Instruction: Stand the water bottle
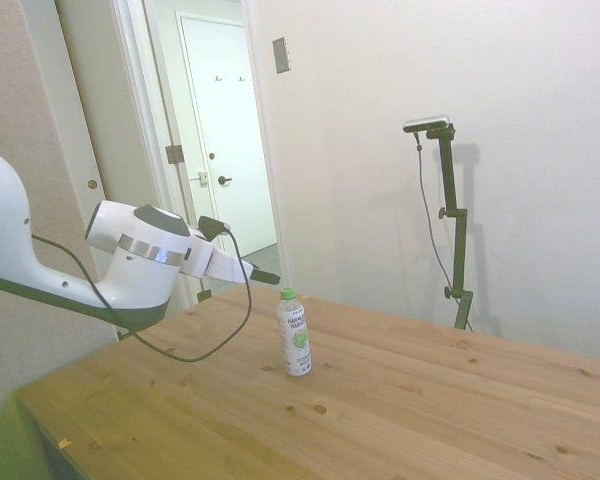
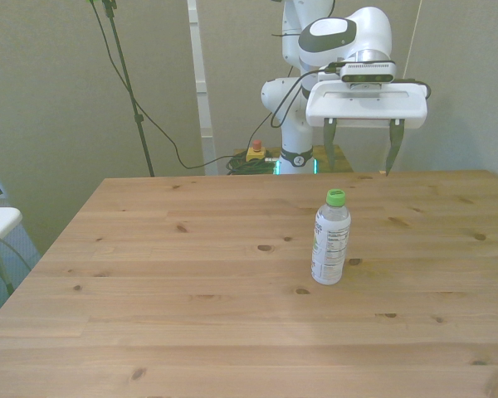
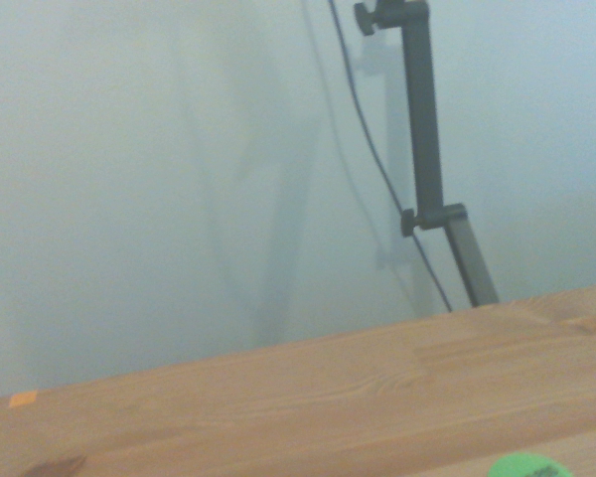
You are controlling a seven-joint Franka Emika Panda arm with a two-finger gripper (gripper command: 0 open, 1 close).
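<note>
The white two-finger gripper hangs released in the air, its two dark fingers spread wide apart and pointing down, holding nothing. It sits above and behind the far side of the table, clear of everything on it.

The small slim clear plastic water bottle with a round green cap and a white label printed in green stands upright on the pale knotty wooden table. In the front view it is a little right of the table's middle, nearer the far edge than the near one, and well apart from the gripper. From the side it stands just beyond the fingertips, lower than them. The wrist view catches only the edge of the cap against blurred wood.
</note>
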